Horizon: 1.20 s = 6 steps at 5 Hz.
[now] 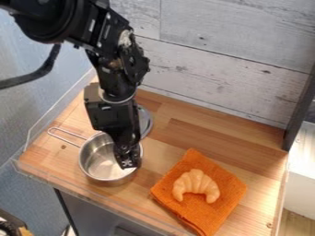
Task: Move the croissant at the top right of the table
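Observation:
My black gripper (128, 159) hangs down over the right part of the metal pot, left of the croissant and apart from it. The croissant (195, 183) is pale orange-tan and curved, with its two tips pointing toward the front. It lies on an orange cloth (226, 185) at the front right of the wooden table (246, 150).
The steel pot (96, 162) stands at the front left, its wire handle toward the upper left. A round metal lid (146, 121) lies behind it, partly hidden by the arm. White plank walls rise behind, and a dark post (300, 110) stands at the right edge.

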{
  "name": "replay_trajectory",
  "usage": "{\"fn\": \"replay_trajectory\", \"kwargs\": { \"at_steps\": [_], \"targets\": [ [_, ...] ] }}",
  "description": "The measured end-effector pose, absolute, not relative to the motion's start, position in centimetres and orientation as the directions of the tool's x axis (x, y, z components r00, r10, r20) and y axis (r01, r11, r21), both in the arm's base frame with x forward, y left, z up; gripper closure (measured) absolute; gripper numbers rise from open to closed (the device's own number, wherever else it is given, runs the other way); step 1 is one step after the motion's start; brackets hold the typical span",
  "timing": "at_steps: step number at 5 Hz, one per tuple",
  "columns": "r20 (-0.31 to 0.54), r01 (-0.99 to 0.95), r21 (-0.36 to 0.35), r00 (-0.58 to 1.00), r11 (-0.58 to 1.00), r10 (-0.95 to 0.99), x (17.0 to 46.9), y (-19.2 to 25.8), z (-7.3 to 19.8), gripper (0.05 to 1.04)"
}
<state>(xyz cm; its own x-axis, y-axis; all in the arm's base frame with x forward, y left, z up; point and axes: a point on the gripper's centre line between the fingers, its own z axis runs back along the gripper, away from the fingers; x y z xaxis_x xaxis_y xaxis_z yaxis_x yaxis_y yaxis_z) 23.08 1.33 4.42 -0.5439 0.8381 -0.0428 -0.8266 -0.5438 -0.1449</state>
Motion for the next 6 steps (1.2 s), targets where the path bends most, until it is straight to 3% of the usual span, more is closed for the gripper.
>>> {"fn": "replay_trajectory", "kwargs": {
  "at_steps": [1,2,4,6],
  "targets": [
    [-0.037,-0.823,-0.131,-0.553,-0.553,0.832,22.8,1.2,4.0,0.083],
    [-0.078,-0.783,-0.190,-0.589,-0.592,0.805,22.7,-0.8,4.3,0.083],
    [-0.079,-0.762,-0.219,-0.609,-0.609,0.790,22.9,-4.6,3.6,0.083],
    [-0.143,-0.738,-0.137,-0.645,-0.660,0.751,24.7,-6.2,0.7,0.083]
  ]
}}
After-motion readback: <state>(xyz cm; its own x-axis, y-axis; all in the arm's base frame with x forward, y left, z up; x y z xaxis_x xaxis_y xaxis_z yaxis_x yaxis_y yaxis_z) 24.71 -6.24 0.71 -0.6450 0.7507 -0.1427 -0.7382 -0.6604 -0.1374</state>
